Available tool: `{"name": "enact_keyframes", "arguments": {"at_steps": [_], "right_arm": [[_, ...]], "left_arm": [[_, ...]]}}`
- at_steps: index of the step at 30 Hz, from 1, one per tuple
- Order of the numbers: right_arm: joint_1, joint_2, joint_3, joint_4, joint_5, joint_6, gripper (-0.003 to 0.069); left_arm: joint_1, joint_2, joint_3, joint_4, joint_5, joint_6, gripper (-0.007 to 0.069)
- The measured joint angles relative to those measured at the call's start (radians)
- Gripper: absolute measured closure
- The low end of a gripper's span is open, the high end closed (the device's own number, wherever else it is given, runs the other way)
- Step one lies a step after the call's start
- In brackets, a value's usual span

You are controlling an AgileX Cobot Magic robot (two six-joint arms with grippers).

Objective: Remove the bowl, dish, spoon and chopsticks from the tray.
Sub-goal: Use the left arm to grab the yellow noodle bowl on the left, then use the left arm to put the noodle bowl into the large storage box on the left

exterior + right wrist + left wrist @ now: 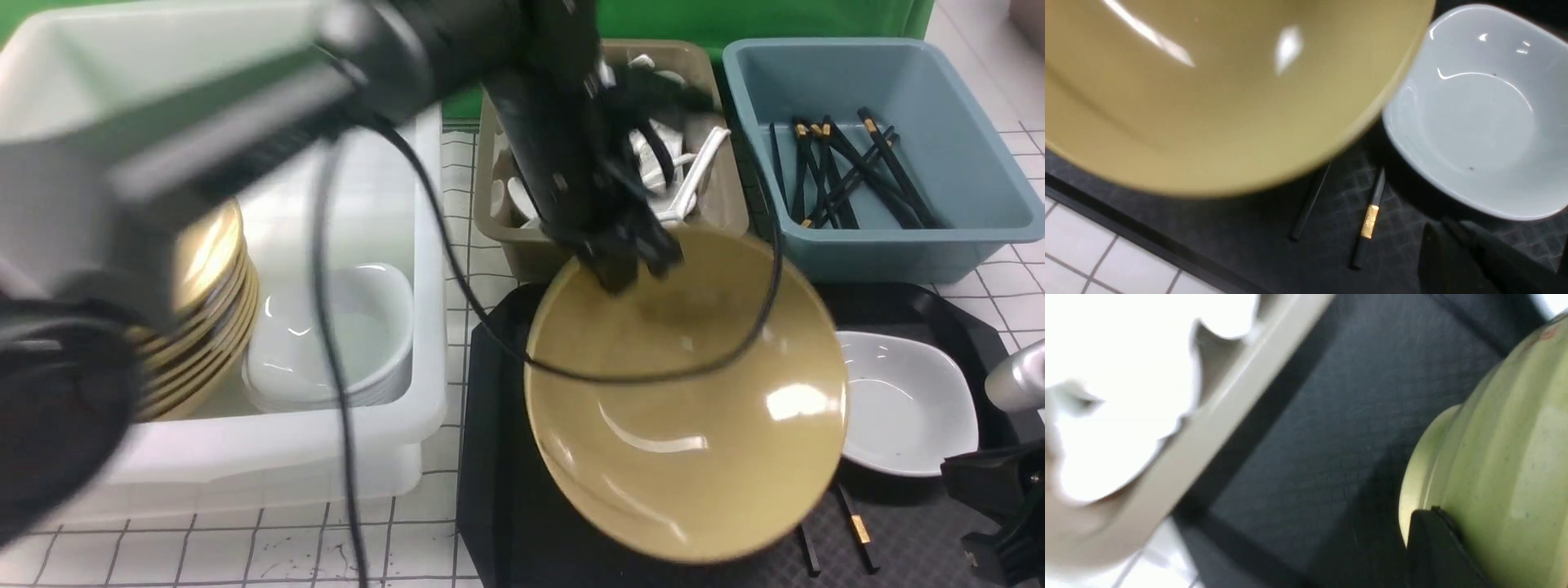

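- Bowl (686, 408), large, glossy, mustard-yellow, tilted over flat black textured plastic tray (490, 457); left gripper (624, 260) pinches its far rim.
- Right gripper (1000, 506) pressed together beside small white glossy dish (906, 408).

Left of frame: 1 white tub (408, 457) on the white tiled surface (269, 547). Inside it, 2 stacks side by side: mustard-yellow bowls (216, 318), count unclear, and white dishes (351, 343) to their right.

Upper centre: olive-brown tub (531, 253) holding white spoons (694, 175), largely hidden.

Upper right: blue tub (898, 253), just beside the olive one, with loose black sticks (849, 175) crossing each other, gold bands visible.

Top edge: green backdrop (775, 20).
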Motion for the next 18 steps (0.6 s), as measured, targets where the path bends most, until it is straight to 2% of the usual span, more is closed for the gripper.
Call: {"name": "enact_keyframes", "arguments": {"at_steps": [2,7,12,13,14,15,17,18], "right_arm": [[0.000,0.000,0.000,0.000,0.000,0.000,0.0610],[0.000,0.000,0.000,0.000,0.000,0.002,0.0610],[0.000,0.000,0.000,0.010,-0.001,0.002,0.0610],[0.000,0.000,0.000,0.013,-0.001,0.003,0.0610],[0.000,0.000,0.000,0.016,-0.003,0.003,0.0610],[0.000,0.000,0.000,0.018,-0.005,0.003,0.0610],[0.000,0.000,0.000,0.023,-0.008,0.003,0.0610],[0.000,0.000,0.000,0.024,-0.008,0.003,0.0610]], "left_arm": [[0.025,-0.046,0.000,-0.018,0.002,0.010,0.0620],[0.264,-0.269,-0.007,-0.077,0.019,0.001,0.0621],[0.680,-0.451,0.094,-0.065,0.008,-0.080,0.0621],[0.729,-0.468,0.117,-0.057,0.005,-0.092,0.0621],[0.834,-0.501,0.176,-0.048,0.000,-0.109,0.0621],[0.848,-0.506,0.186,-0.047,-0.002,-0.112,0.0621],[0.985,-0.546,0.303,-0.052,-0.019,-0.125,0.0621],[1.016,-0.554,0.343,-0.059,-0.029,-0.126,0.0621]]}}
